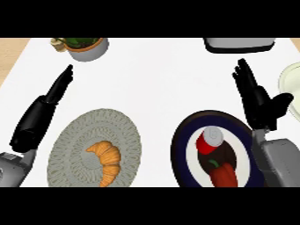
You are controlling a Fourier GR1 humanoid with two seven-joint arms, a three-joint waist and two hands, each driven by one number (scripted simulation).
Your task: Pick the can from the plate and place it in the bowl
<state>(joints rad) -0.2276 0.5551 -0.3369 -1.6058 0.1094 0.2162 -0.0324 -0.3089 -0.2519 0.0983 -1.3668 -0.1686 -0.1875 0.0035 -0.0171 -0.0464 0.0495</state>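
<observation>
Nearest, the can (210,139) stands upright on the dark plate (180,149), just behind a red pepper (224,175). It is red with a silver top; no writing on it is readable. It is probably light, stiff and smooth, so a hold around its round side seems best. The right hand (258,103) is just beside the plate, fingers straight and released, holding nothing. The left hand (56,90) is also released. Farther right lies the pale bowl (296,94).
</observation>
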